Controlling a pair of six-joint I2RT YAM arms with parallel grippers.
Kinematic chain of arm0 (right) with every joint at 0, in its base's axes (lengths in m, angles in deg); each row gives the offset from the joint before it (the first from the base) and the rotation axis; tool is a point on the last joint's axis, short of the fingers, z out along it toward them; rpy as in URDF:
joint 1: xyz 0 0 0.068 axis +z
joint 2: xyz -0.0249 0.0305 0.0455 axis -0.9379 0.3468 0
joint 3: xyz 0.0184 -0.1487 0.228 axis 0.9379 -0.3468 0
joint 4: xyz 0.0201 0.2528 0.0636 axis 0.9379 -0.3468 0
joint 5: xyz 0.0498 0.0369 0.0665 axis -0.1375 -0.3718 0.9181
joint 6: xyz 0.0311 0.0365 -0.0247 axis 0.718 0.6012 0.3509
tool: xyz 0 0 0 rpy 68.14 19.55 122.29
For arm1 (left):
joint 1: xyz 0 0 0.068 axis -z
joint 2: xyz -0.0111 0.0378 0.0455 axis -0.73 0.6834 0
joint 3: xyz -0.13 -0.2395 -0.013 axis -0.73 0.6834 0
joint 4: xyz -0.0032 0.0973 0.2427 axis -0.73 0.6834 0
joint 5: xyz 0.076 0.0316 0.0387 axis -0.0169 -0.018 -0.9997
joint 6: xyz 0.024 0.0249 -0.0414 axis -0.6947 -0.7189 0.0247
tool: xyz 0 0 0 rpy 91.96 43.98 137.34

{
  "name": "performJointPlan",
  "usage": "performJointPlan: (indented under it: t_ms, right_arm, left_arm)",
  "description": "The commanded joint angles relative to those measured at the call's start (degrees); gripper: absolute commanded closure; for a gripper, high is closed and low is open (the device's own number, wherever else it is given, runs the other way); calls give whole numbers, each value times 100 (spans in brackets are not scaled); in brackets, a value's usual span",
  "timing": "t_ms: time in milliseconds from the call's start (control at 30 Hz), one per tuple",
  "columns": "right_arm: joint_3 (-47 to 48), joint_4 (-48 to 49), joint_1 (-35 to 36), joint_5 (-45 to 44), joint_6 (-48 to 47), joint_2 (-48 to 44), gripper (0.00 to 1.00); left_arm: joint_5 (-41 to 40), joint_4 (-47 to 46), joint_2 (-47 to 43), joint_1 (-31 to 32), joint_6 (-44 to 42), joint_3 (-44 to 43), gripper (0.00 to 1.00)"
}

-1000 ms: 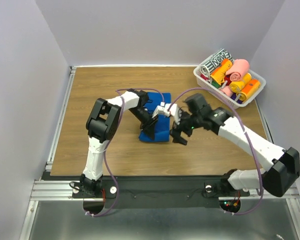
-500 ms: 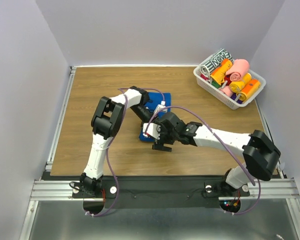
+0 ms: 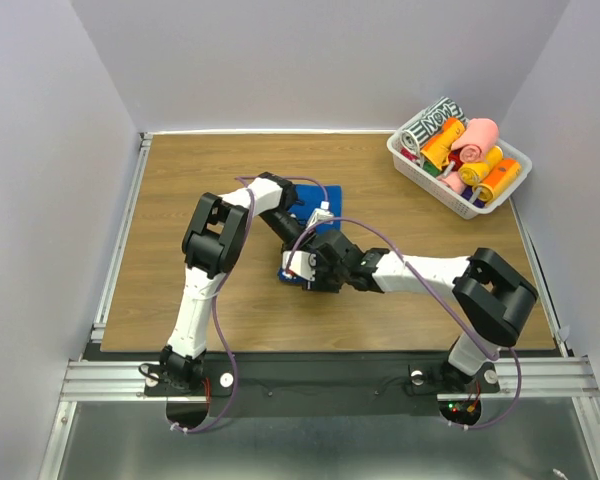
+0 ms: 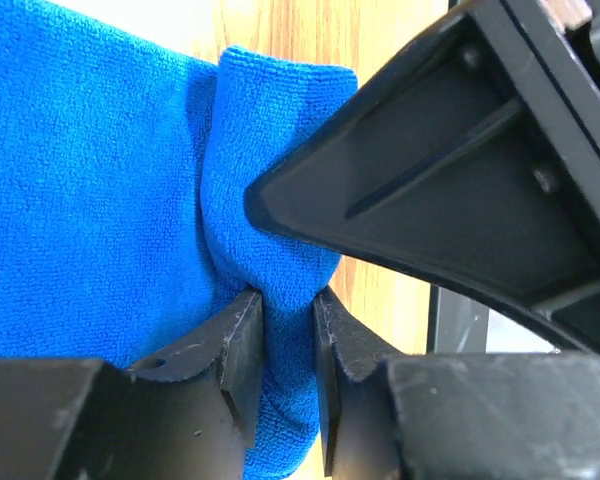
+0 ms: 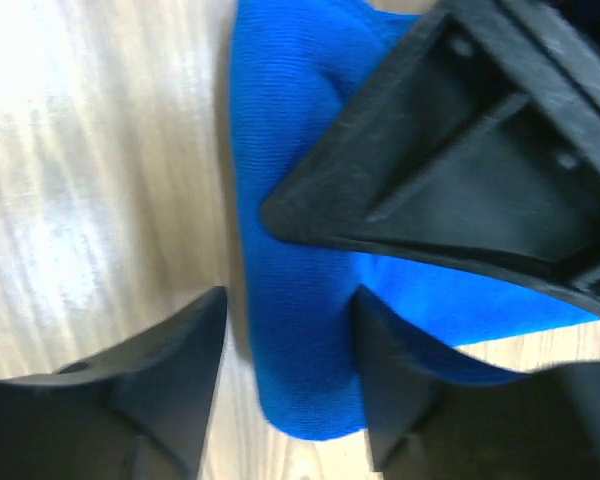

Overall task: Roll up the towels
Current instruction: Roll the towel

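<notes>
The royal blue towel (image 3: 327,197) lies mid-table, its near edge rolled into a thick fold (image 4: 270,170). My left gripper (image 4: 285,300) is shut on that fold, blue cloth pinched between both fingers. My right gripper (image 5: 290,300) is open and straddles the same roll's end (image 5: 300,380): one finger touches the cloth, the other stands a little off it over bare wood. Each wrist view shows the other gripper's black finger close above. In the top view both grippers meet at the towel's near end (image 3: 302,268). A salmon pink towel roll (image 3: 477,135) lies in the basket.
A white basket (image 3: 430,185) at the back right holds orange, red and black-and-white patterned rolls. The wooden table (image 3: 180,200) has a metal rail on its left edge. Purple cables loop over both arms.
My right arm swung left to the towel's near end, and its jaws narrowed round the roll. The left gripper kept its pinch on the fold and barely moved.
</notes>
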Motion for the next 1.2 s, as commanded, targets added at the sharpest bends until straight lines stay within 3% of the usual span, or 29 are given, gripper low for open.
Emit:
performJointPlan:
  t_ms: [0, 333, 467, 500, 667, 733, 767, 867, 1033, 1167]
  right_arm:
    - [-81, 194, -173, 546, 140, 143, 53]
    - [508, -903, -893, 2180, 562, 328, 85]
    - [666, -1256, -1157, 2717, 659, 504, 87]
    - [771, -1456, -1218, 2970, 677, 634, 88]
    - [1289, -2072, -1596, 3771, 835, 1101, 89]
    - [1587, -2318, -1685, 4122, 966, 1233, 89]
    - [1685, -2415, -1737, 4289, 993, 1425, 89]
    - [2211, -3037, -1851, 4684, 1037, 1899, 88]
    - [3090, -4023, -2168, 5467, 933, 2823, 87]
    - [3627, -4682, -2414, 6003, 836, 3438, 86]
  left_arm:
    - [-1192, -535, 241, -50, -282, 318, 63]
    - [-700, -623, -1119, -594, 96, 353, 39]
    - [-251, -544, -1648, -982, 307, 309, 29]
    - [-16, -552, -1762, -1147, 385, 370, 22]
    - [356, -1490, -2895, -1482, 1088, 1124, 9]
    - [41, -2114, -3656, -1517, 1762, 1818, 5]
    - [-396, -2909, -3957, -1518, 2045, 2377, 4]
    - [-1214, -4194, -5109, -1500, 2433, 3441, 1]
    - [-2456, -5262, -6375, -1062, 2031, 4482, 1]
    - [-3106, -5456, -6535, -377, 1451, 4791, 1]
